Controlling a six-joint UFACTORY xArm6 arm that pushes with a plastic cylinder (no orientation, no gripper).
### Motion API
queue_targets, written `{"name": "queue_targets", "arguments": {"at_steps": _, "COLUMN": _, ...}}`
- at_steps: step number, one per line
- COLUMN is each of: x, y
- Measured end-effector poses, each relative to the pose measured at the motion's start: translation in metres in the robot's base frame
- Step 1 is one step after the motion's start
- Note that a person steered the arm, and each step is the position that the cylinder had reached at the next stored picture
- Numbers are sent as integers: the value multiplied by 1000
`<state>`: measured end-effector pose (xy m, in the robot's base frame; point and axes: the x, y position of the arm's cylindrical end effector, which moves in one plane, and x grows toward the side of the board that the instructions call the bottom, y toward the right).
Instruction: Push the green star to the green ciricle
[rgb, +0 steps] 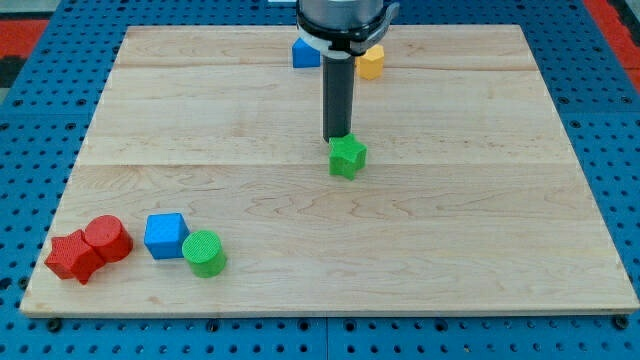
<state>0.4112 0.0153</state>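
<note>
My tip sits right at the green star's top edge, touching or nearly. No jaws, just a rod. Green circle well away, bottom-left.

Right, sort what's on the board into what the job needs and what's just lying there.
For the job:
- green star, near the board's middle
- green circle, at the view's bottom left
- my tip, at the star's top edge

Lying about:
- blue cube, beside the circle
- red star
- red cylinder
- blue block, at the top
- yellow block, at the top
</note>
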Motion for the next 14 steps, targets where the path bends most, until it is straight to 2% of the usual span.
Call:
{"name": "queue_targets", "arguments": {"at_steps": 2, "x": 14, "y": 7}}
{"name": "queue_targets", "arguments": {"at_steps": 5, "x": 21, "y": 61}}
{"name": "queue_targets", "arguments": {"at_steps": 7, "x": 23, "y": 61}}
{"name": "queue_targets", "arguments": {"at_steps": 10, "x": 75, "y": -6}}
{"name": "queue_targets", "arguments": {"at_steps": 14, "x": 86, "y": -92}}
